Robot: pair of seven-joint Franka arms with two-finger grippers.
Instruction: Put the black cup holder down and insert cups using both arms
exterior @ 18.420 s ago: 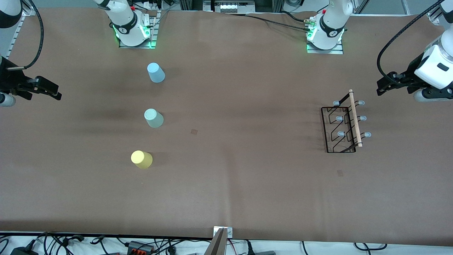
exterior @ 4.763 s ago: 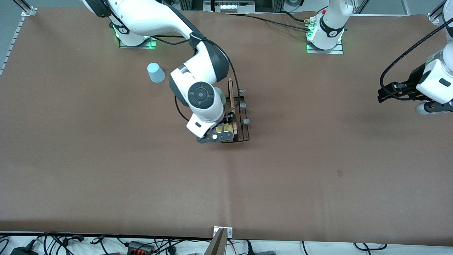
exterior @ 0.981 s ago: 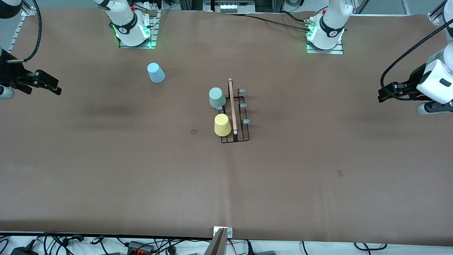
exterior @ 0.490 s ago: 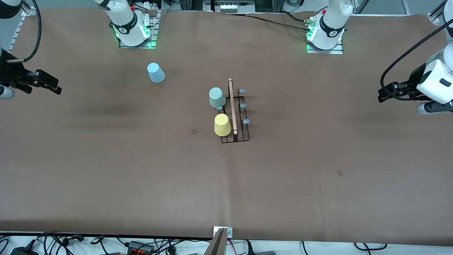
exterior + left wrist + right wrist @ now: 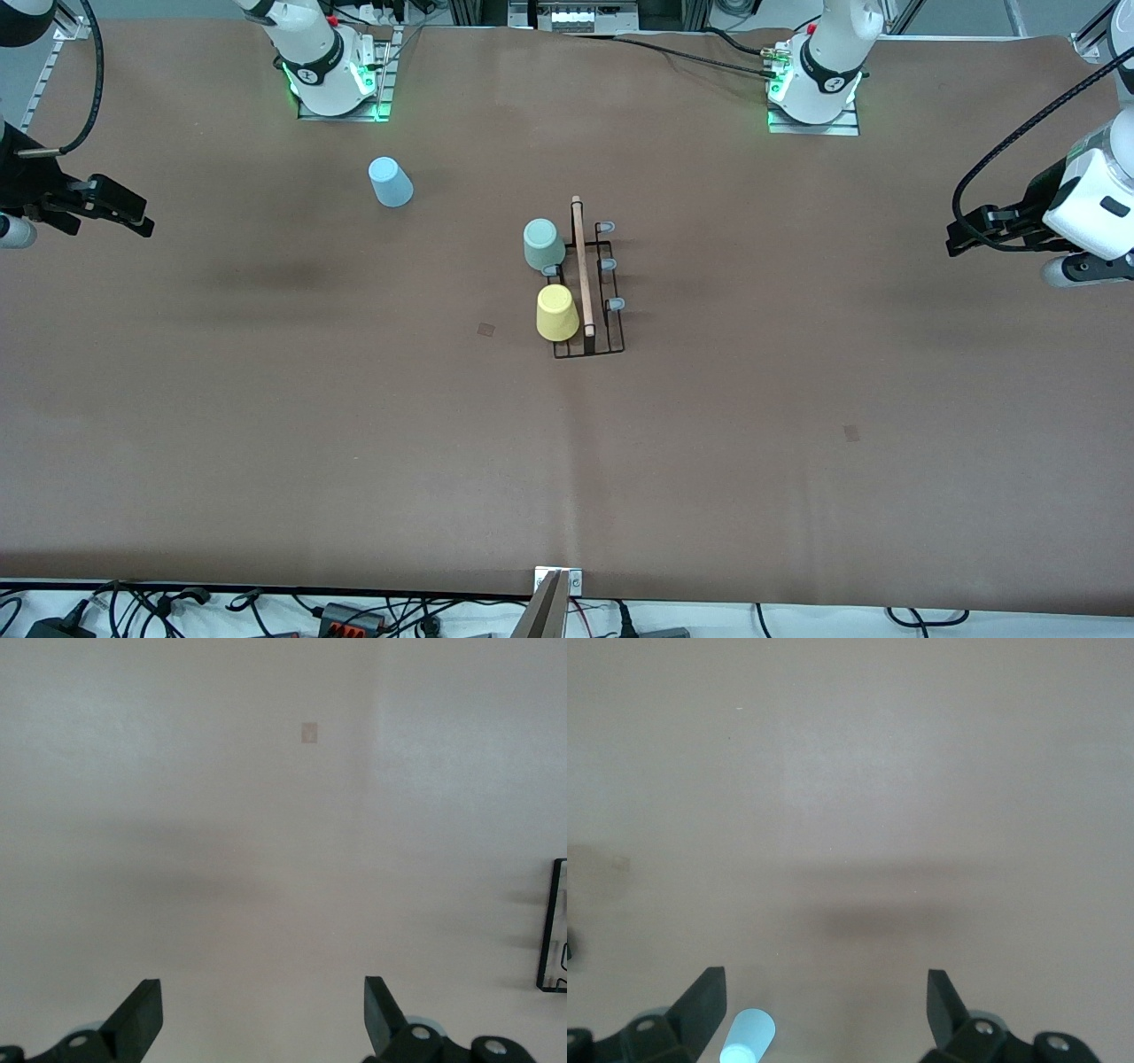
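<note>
So you've got the blue cup point(image 5: 390, 182) left — upside down near the right arm's base, well apart from the holder point(image 5: 589, 292). It's light, slippery plastic (grab mid-wall, gently). Right gripper point(image 5: 824, 1005) and left gripper point(image 5: 263, 1014) wait at their table ends — both open, empty.

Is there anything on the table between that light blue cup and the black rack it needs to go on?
Nothing visible. Only bare table lies between the light blue cup and the black cup holder, whose middle peg, between the mint cup and yellow cup, is free.
</note>
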